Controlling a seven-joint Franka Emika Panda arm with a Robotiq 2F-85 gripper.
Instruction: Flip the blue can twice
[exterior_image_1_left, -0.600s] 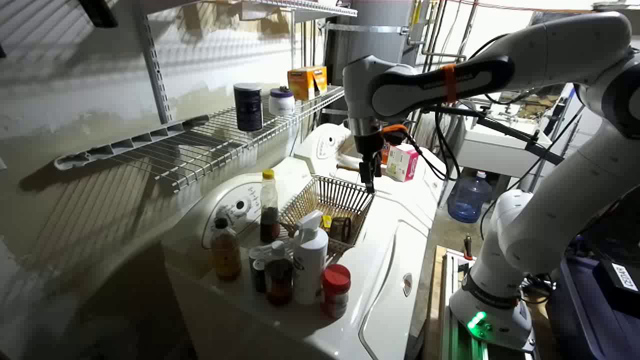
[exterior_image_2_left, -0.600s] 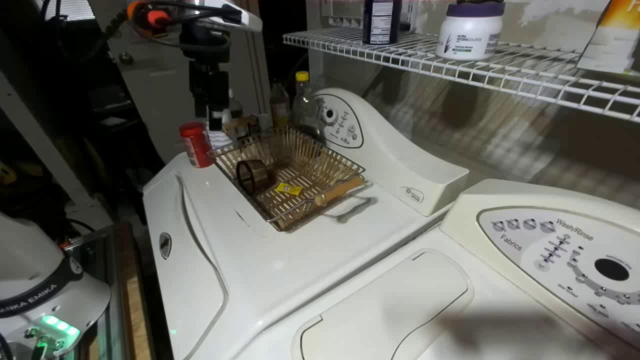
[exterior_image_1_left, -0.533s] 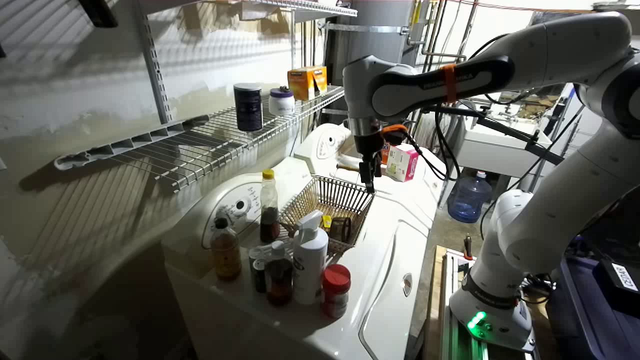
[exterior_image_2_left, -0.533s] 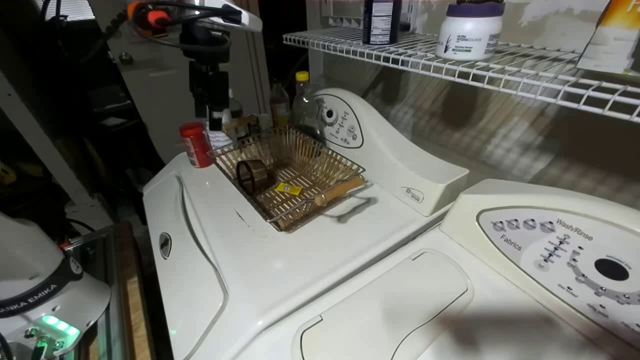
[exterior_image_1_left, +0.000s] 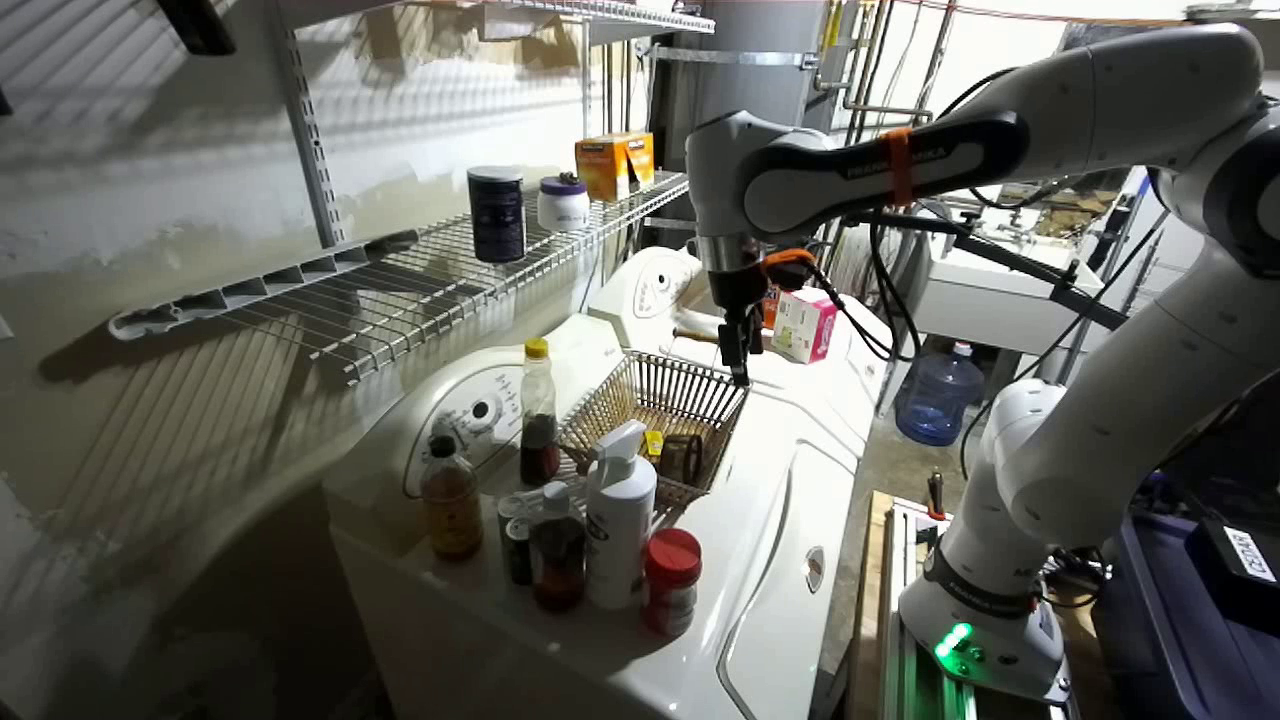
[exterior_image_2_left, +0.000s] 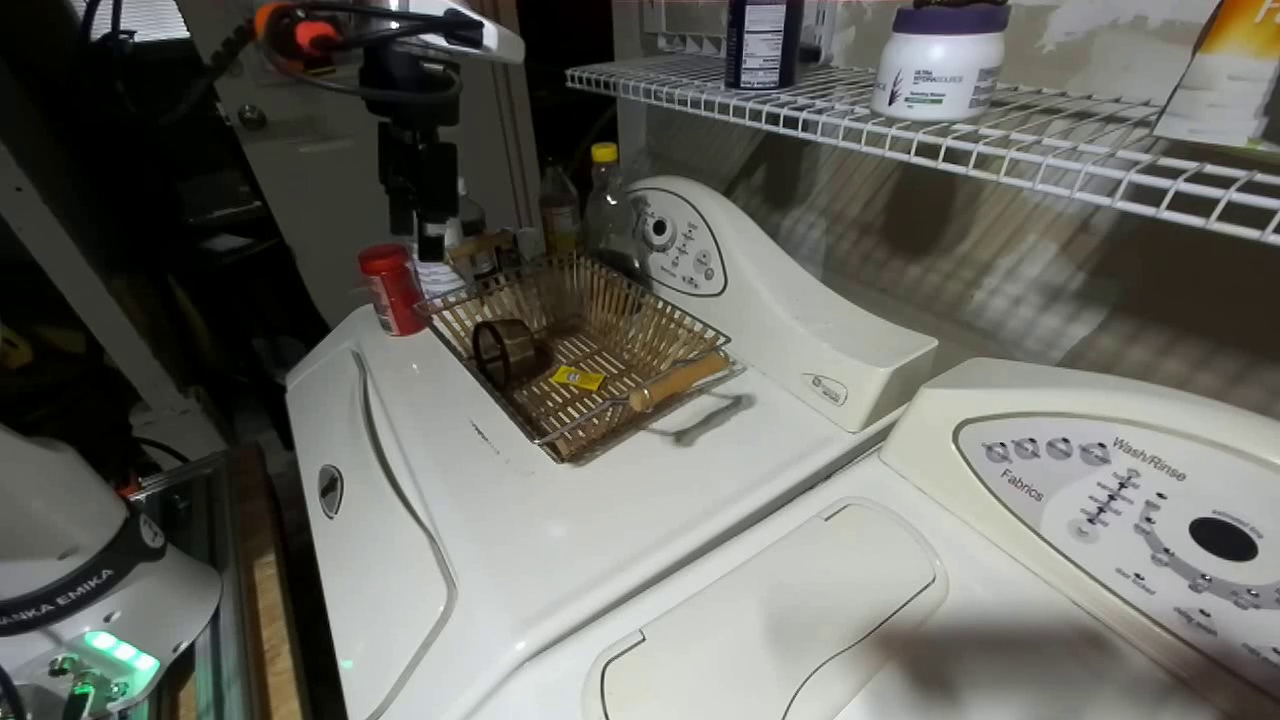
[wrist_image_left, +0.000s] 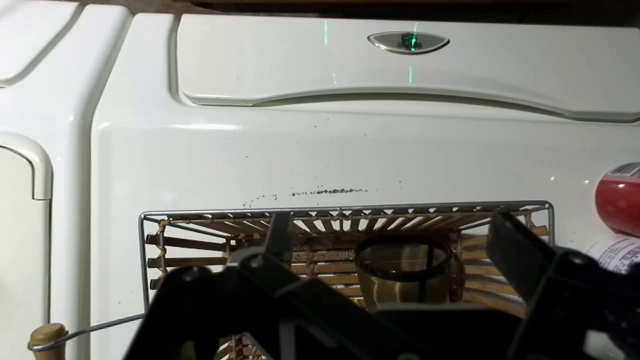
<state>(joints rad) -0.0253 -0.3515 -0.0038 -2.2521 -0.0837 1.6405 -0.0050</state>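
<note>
A white robot arm (exterior_image_1_left: 880, 180) enters from the right edge of an exterior view and bends down over a glossy white laundry machine. Its black hand (wrist_image_left: 391, 222) points downward; in the wrist view its two fingers (wrist_image_left: 517, 252) stand wide apart over a slatted basket (exterior_image_2_left: 630, 320) with a wooden handle (exterior_image_2_left: 680, 382). In the basket lie a brown see-through cup (wrist_image_left: 405, 290) and a small yellow packet (exterior_image_2_left: 578, 377).

The blue can (exterior_image_1_left: 517, 555), small, nearly black in this light and pale at its top, stands upright on the machine in the lower middle of an exterior view, well apart from the hand. A pale-capped dark bottle (exterior_image_1_left: 558, 565) stands just to its right; whether they touch cannot be told. Near them are a white pump bottle (exterior_image_1_left: 620, 530), a red-lidded jar (exterior_image_1_left: 672, 585), a black-capped amber bottle (exterior_image_1_left: 452, 505) and, a little higher in the frame, a yellow-capped bottle (exterior_image_1_left: 538, 410).

In the upper left of an exterior view, a wire shelf (exterior_image_1_left: 420, 325) holds a larger dark-blue canister (exterior_image_1_left: 497, 215), a purple-lidded white jar (exterior_image_1_left: 563, 210) and an orange box (exterior_image_1_left: 605, 170)
</note>
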